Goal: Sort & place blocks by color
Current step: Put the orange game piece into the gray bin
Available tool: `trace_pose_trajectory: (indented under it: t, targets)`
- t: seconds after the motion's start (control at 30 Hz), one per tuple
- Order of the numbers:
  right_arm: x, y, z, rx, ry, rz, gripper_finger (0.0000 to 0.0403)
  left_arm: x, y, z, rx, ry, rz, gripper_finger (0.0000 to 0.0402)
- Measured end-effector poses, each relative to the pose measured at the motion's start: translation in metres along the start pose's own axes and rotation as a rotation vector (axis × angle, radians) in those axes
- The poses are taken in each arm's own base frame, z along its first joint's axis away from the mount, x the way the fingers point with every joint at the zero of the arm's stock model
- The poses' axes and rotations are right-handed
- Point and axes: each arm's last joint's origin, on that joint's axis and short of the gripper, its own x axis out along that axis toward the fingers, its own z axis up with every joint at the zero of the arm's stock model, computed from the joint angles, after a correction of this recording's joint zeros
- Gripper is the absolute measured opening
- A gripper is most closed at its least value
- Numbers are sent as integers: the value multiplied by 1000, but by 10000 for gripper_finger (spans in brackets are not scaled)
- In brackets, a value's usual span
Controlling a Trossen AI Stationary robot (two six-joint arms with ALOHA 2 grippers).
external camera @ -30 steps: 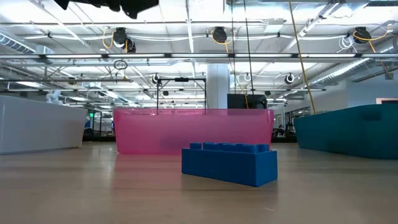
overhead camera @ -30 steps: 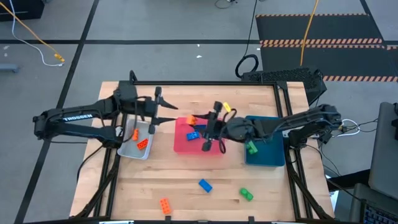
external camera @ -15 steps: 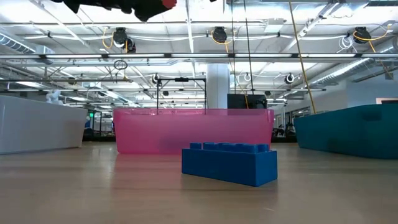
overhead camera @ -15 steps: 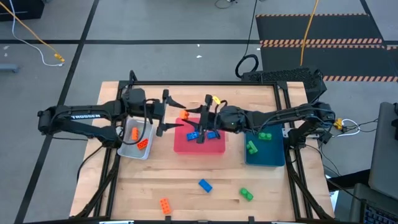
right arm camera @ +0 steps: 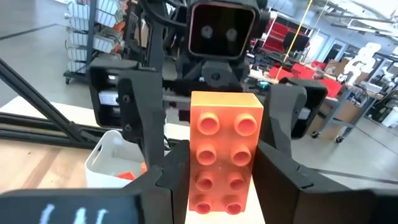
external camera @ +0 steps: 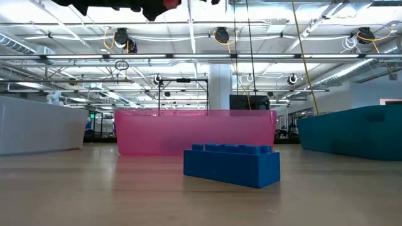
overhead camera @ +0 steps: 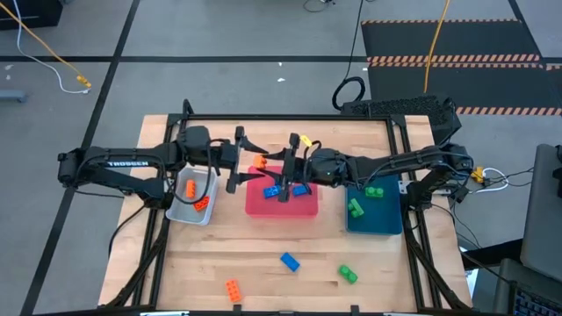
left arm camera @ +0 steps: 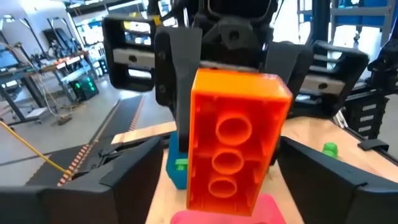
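Handover: orange brick (right arm camera: 225, 152) sits clamped between right gripper (right arm camera: 221, 186) fingers above the pink tray (overhead camera: 303, 207); left gripper (left arm camera: 214, 168) fingers spread either side. Centre them, then close squarely.

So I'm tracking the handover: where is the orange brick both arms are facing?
The orange brick is above the pink tray's rear left corner in the high view, clamped in the right end effector, with the open left end effector around it.
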Motion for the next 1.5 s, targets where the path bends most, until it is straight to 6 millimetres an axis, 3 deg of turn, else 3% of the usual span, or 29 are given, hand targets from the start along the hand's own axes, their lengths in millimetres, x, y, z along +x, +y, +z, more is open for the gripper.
trace_pose_trajectory:
  t: [0.27,0.87,1.07,1.5]
  targets:
    - [-1,-1,2,8,-23,5,127,-1,0,2,-4,-21,-12,168]
    - [0,-2,7,16,-77,-27,161,-1,0,2,-13,-16,6,176]
    - [0,-3,11,25,-122,-42,175,-1,1,2,-15,-12,26,139]
    - [-5,7,21,-10,-180,-22,176,-6,5,-3,17,106,147,139]
